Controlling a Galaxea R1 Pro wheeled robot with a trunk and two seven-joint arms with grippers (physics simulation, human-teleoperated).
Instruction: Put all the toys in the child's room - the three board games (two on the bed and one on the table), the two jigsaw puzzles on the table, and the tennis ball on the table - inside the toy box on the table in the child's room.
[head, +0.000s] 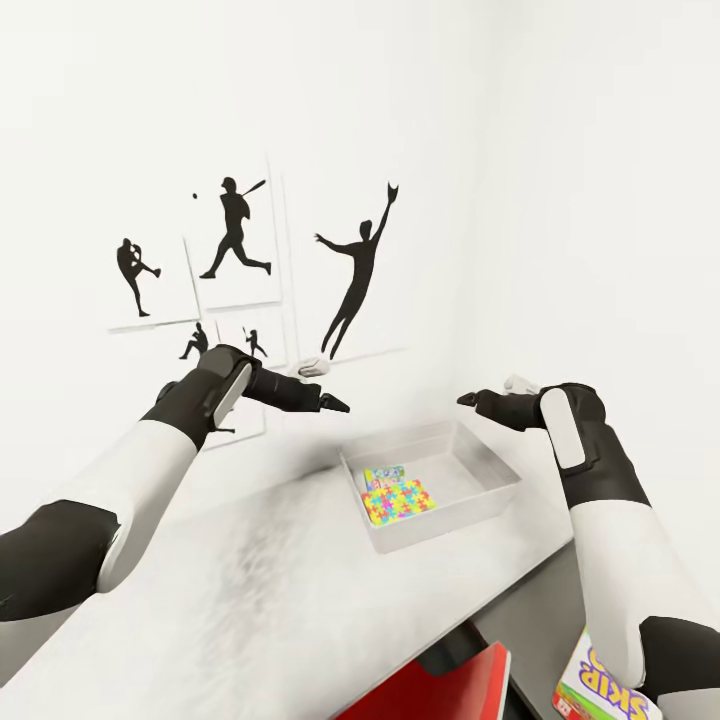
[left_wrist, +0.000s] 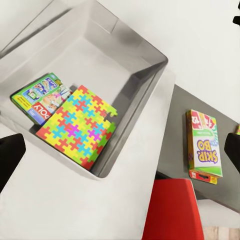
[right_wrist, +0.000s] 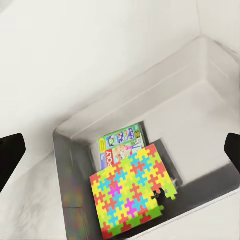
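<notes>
Two boxes already in toy box (head: 470, 510): jigsaw (head: 398, 500) partly over green game box (left_wrist: 39, 96). Both grippers hover above table, spread wide, empty. Skip-Bo box (head: 592, 690) on dark desk section, below right arm (nearer), closer to me than right gripper and below it; long axis roughly across desk. Left gripper (head: 338, 402) farther.

walls: white (head: 560, 150); posters (head: 235, 235) (black sports silhouettes) | chair: red (head: 450, 690)

Multicolour jigsaw puzzle (right_wrist: 131, 195) lid, lt grey toy box (right_wrist: 210, 75), red chair (left_wrist: 172, 210).
</notes>
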